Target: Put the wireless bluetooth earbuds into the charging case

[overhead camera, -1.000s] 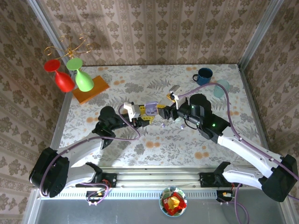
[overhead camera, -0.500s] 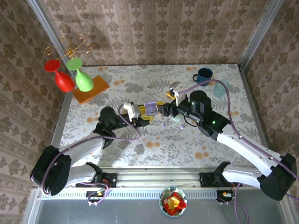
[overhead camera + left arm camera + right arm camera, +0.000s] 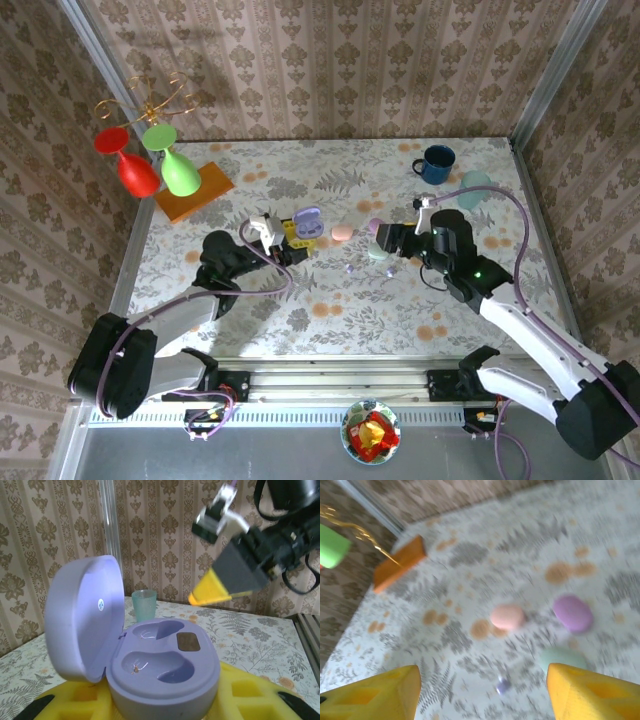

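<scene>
An open lilac charging case [image 3: 165, 667] sits between the yellow fingers of my left gripper [image 3: 165, 707], its lid [image 3: 82, 615] up and both wells empty. In the top view this case [image 3: 307, 222] is left of centre, with my left gripper [image 3: 298, 233] shut on it. My right gripper [image 3: 390, 241] hangs open to the right of it, apart from it. Between its yellow fingers [image 3: 592, 692], down on the table, lies a small lilac earbud [image 3: 503, 685], which shows in the top view as a small lilac earbud [image 3: 349, 268].
Three closed cases lie near the right gripper: pink [image 3: 507, 616], lilac [image 3: 572, 613] and mint [image 3: 562, 657]. An orange block [image 3: 194, 190] with red and green glasses stands at the back left. A blue mug [image 3: 435, 163] and a teal cup [image 3: 473, 187] stand at the back right.
My right gripper has drawn back to the right, away from the open case, uncovering the pink and lilac cases. My left gripper has carried the open case slightly left and back.
</scene>
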Tool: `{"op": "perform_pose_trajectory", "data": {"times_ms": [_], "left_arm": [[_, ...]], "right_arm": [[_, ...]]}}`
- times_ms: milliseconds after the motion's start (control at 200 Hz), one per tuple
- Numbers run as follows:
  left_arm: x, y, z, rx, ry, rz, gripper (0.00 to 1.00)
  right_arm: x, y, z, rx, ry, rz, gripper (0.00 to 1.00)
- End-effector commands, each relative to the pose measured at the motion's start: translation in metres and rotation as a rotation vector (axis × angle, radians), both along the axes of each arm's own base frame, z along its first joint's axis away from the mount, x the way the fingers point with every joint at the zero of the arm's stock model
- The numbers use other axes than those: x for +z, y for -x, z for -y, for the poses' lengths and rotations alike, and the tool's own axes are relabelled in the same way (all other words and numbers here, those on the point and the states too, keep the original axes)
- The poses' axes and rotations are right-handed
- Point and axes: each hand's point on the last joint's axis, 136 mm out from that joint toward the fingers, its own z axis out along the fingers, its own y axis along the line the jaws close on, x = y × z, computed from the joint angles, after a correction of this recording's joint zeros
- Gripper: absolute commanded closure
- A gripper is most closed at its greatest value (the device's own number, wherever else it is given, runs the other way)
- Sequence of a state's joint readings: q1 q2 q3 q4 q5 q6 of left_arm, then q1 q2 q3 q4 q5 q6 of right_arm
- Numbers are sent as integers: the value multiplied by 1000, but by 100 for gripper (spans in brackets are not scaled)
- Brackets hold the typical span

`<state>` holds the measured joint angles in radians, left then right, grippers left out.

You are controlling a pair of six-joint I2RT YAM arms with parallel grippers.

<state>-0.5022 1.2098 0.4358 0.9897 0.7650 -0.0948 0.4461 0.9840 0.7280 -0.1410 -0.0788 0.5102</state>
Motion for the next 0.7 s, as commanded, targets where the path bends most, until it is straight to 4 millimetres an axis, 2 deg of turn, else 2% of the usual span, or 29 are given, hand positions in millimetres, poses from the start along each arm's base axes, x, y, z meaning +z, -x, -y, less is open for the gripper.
{"op": "perform_pose_trajectory", "data": {"times_ms": [0, 130, 300, 465, 480, 535, 695], "left_arm": [[6, 4, -2, -19, 27, 12, 64], [6, 3, -3, -20, 26, 11, 64], [4, 1, -2, -23, 24, 4, 64], [3, 1, -2, -27, 26, 1, 64], [2, 1, -2, -26, 26, -2, 64], [3, 0, -2, -24, 30, -5, 64], [7, 0, -3, -26, 43, 1, 65]], "right_arm": [[-45, 11, 9, -50, -4, -210, 33], [-89, 16, 14, -75, 63, -393, 39], [-127, 17, 10, -82, 97, -536, 46], [-145, 9, 6, -70, 114, -561, 50], [-152, 9, 6, -70, 126, -578, 50], [-159, 8, 5, -62, 146, -593, 53], [-167, 0, 6, -70, 178, -609, 53]]}}
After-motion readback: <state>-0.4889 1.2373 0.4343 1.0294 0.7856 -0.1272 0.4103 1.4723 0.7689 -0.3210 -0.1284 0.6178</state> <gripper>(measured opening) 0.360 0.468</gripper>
